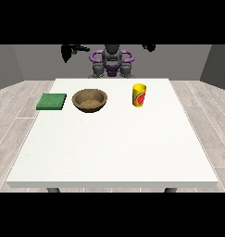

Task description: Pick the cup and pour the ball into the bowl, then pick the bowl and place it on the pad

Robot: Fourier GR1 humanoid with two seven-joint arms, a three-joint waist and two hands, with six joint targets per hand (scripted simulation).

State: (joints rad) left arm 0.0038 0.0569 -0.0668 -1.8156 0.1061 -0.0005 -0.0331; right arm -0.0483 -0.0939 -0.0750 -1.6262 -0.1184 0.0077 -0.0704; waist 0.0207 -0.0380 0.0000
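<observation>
Cup (140, 95) stands upright on the bench (114, 148), right of the bowl (90, 100) and well apart; the pad (52, 101) lies left of the bowl. You likely have a light, stiff, slick cup: take it mid-wall, keep it level. Both hands, at the view's right (149, 46) and left (67, 52), hang raised; finger state I cannot tell.

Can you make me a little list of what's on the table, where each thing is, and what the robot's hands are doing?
table: large white table
cup: yellow cup with a red mark, upright, toward the view's right
bowl: brown bowl, near the middle, left of the cup, apart from it
pad: green pad, flat, at the table's left edge, left of the bowl
ball: not visible from here
hand at the view's left: raised, holding nothing
hand at the view's right: raised, holding nothing
task progress: not begun
</observation>
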